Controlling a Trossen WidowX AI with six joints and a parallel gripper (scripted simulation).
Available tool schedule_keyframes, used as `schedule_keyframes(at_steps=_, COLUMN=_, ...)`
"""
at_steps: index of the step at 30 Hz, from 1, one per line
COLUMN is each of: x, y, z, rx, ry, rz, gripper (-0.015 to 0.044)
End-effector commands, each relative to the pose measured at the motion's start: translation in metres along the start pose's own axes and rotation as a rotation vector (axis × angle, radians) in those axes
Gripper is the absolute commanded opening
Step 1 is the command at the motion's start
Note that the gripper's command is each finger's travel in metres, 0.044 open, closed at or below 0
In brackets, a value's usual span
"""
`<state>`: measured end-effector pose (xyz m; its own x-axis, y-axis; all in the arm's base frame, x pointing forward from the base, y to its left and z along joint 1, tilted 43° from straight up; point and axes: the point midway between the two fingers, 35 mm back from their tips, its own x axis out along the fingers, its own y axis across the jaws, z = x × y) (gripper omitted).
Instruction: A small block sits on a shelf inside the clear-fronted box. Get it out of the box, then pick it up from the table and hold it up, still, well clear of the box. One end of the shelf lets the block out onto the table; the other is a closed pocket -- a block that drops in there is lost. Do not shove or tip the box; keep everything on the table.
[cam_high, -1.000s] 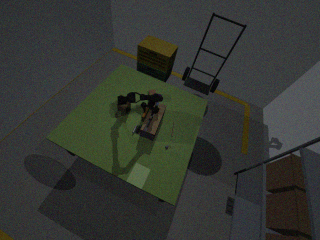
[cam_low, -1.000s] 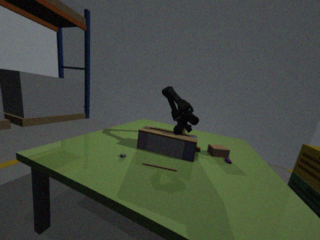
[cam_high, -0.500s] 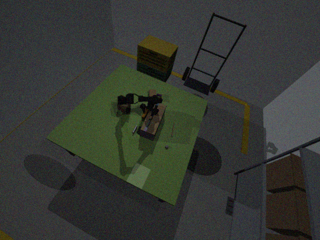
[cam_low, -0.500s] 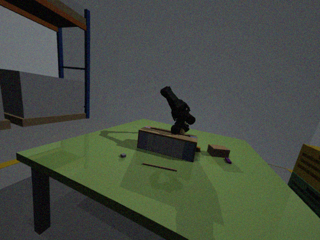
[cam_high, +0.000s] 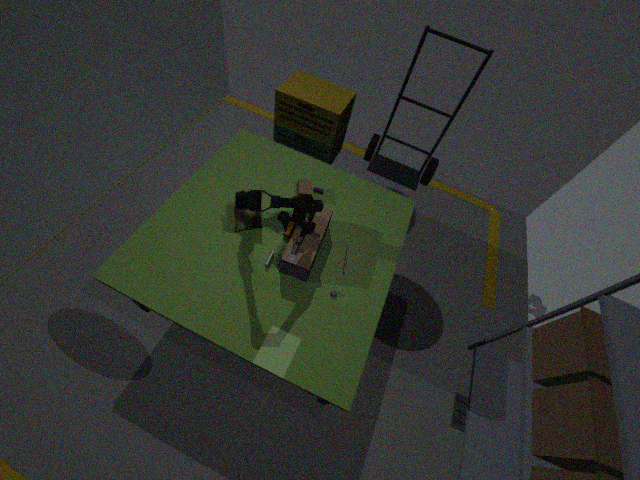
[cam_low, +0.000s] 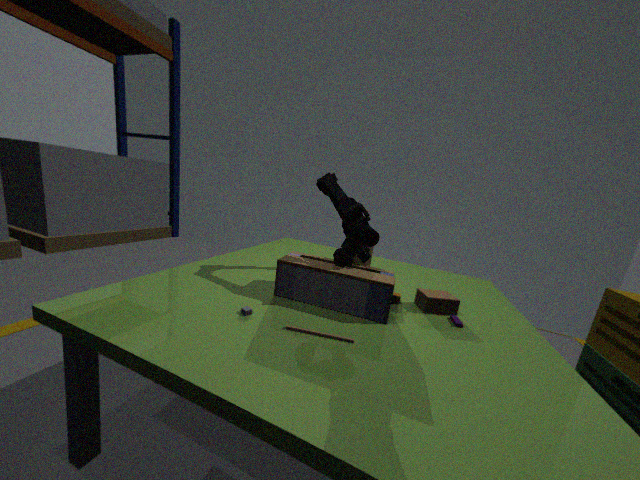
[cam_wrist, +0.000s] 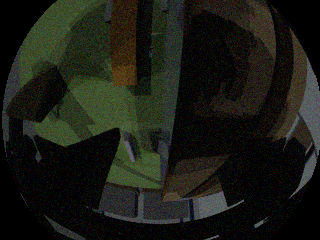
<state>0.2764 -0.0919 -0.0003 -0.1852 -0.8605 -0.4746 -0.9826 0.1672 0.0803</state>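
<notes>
Hovering over box (cam_high: 305, 242), claw (cam_high: 295, 222) low at its top | exterior: claw (cam_low: 347, 256) down by box (cam_low: 333, 289) top slot, block not visible, likely inside; extraction and lift both left | wrist: fingers wide apart, gripping nothing, box wall between them.

Your top view looks down from high and far; your exterior view sits low, nearer. Both share the green table (cam_high: 186, 258) and box (cam_low: 333, 289). Your wrist view looks down, very close.
</notes>
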Motion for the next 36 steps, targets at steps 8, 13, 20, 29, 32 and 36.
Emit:
schedule_keyframes(at_steps=8, x=0.006, y=0.0, z=-0.022, rx=0.004, ry=0.003, rz=-0.004, gripper=0.04)
schedule_keyframes(at_steps=13, x=0.01, y=-0.001, z=-0.031, rx=0.004, ry=0.004, rz=-0.004, gripper=0.04)
schedule_keyframes(at_steps=20, x=0.014, y=-0.001, z=-0.043, rx=0.004, ry=0.005, rz=-0.004, gripper=0.04)
schedule_keyframes(at_steps=29, x=0.019, y=-0.001, z=-0.06, rx=0.004, ry=0.006, rz=-0.004, gripper=0.04)
schedule_keyframes(at_steps=32, x=0.021, y=-0.001, z=-0.065, rx=0.004, ry=0.006, rz=-0.004, gripper=0.04)
schedule_keyframes(at_steps=36, x=0.024, y=-0.001, z=-0.072, rx=0.004, ry=0.006, rz=-0.004, gripper=0.04)
